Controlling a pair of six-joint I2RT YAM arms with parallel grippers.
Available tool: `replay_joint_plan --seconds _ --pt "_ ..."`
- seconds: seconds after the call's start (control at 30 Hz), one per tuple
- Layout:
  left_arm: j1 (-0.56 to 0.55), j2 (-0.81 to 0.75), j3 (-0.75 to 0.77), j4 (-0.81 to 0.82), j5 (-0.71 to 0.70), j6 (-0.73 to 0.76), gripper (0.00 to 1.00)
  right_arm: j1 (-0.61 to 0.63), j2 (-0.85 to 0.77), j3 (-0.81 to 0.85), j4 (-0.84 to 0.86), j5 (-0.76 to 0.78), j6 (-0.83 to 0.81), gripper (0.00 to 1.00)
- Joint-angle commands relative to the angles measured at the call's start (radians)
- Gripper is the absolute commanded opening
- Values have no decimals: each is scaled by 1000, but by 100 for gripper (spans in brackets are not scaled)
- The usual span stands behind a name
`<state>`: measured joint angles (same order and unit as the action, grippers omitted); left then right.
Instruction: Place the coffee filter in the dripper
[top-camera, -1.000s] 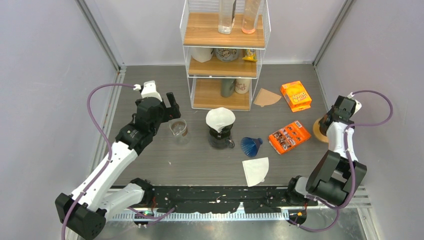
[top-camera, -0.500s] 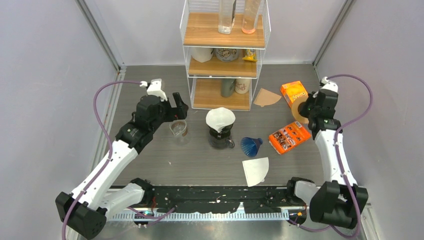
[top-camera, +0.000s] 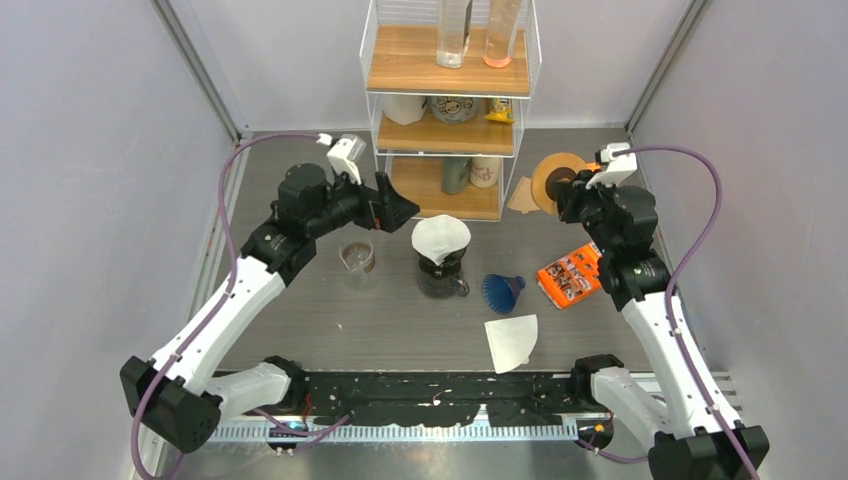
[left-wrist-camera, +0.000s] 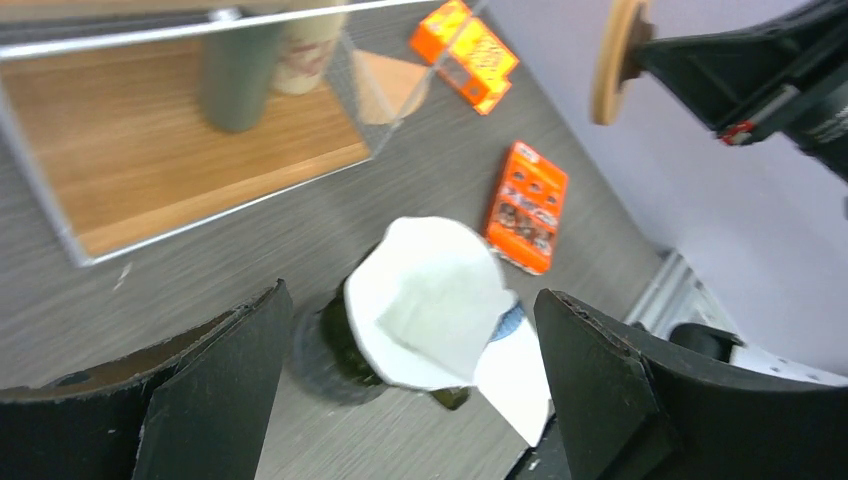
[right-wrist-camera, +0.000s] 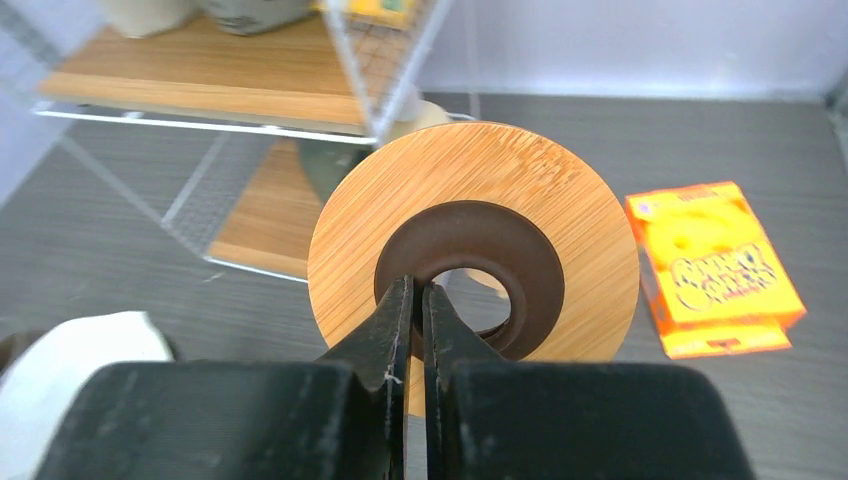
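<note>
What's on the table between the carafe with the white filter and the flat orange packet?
A blue dripper lying on its side, touching neither the carafe nor the orange packet, as the top view shows.

A dark grey, wood-grained bench (top-camera: 400, 335) is enclosed on three sides by plain, pale lilac panels: a left wall (top-camera: 90, 150), a back wall (top-camera: 290, 60) and a right wall (top-camera: 760, 90). The back corners are marked by slanting metal posts (top-camera: 199, 70). A shelf unit (top-camera: 400, 60) of three wooden boards in a white wire-mesh frame is set against the back wall. A ribbed metal rail (top-camera: 400, 431) is fixed along the near edge. The space is evenly lit, and only soft shadows are cast.
</note>
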<state>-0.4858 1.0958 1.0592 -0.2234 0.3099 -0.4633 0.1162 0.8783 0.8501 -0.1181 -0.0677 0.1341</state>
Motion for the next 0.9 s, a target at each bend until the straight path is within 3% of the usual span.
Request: replay_joint_plan --seconds 0.0,0.33,0.57,0.67,0.87 --pt "-50 64 117 101 174 12 99 88 -59 51 146 -137 9 5" --pt "-147 228 287 130 282 -20 99 305 -52 77 169 -199 37 5" --pt "-208 325 348 121 105 -8 90 387 -17 90 188 -179 52 5" --pt "-210 364 369 146 162 -42 80 408 3 96 186 -166 53 6" --pt "-211 393 376 168 211 -60 39 433 17 106 177 -139 42 5"
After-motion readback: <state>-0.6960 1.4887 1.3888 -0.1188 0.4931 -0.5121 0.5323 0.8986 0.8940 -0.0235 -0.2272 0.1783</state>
